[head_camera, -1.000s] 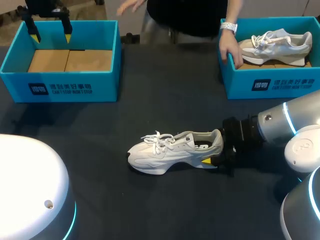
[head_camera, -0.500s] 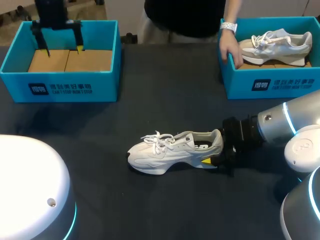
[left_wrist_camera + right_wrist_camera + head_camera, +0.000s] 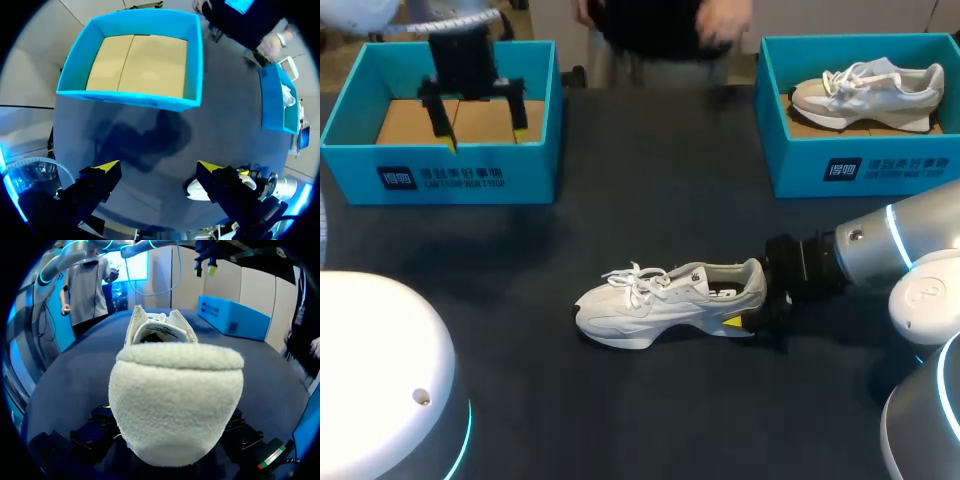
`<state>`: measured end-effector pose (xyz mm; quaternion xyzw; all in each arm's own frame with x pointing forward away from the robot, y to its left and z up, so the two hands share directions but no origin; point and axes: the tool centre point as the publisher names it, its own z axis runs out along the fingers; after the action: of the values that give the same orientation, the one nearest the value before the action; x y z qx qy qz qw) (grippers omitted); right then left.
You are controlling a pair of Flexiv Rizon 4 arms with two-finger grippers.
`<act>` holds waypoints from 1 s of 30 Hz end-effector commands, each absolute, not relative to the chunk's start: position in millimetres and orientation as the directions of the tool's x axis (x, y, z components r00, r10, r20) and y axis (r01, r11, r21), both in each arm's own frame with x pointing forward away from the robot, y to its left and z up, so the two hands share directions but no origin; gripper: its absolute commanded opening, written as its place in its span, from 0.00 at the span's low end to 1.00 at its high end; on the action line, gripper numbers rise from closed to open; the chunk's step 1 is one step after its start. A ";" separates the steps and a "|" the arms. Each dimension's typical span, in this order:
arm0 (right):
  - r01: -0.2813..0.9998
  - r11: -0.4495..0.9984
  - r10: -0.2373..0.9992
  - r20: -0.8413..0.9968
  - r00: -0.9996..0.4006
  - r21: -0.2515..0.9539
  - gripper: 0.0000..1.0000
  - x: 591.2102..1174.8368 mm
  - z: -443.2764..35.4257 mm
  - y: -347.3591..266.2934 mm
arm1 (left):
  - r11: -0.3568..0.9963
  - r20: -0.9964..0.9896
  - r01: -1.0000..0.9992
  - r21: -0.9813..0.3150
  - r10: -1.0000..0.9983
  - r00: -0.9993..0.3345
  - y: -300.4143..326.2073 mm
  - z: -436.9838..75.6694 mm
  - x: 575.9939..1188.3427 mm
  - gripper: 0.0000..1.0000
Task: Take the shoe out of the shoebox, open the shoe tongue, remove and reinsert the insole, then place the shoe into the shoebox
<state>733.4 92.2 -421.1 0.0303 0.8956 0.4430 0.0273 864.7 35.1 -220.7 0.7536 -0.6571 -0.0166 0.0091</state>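
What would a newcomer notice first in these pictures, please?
A white shoe lies on its sole in the middle of the table, with the right gripper at its heel. The left gripper hangs open near the empty left box, and a second shoe lies in the right box.

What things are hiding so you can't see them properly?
The insole: head view, tucked down inside the shoe, too small.
The shoe's toe: right wrist view, its heel blocks it.
The shoe: left wrist view, mostly behind the left pincer.
The right shoebox: head view, cut by the edge.
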 end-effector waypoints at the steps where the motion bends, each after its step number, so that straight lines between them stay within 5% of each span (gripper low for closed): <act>1: 0.031 0.610 0.081 -0.024 -0.996 0.792 0.00 732.9 -425.0 98.2 | -0.128 -0.025 -0.992 -0.023 -0.991 0.128 16.6 -231.8 848.3 1.00; 30: 0.031 0.610 0.081 -0.024 -0.996 0.792 0.00 732.9 -425.0 98.2 | -0.237 -0.087 -0.971 0.042 -0.969 0.233 -129.4 -248.8 746.3 1.00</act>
<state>733.5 92.4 -421.1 0.0304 0.8956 0.4429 0.0273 748.0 -113.0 -244.8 0.7840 -0.6198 -0.0357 0.0001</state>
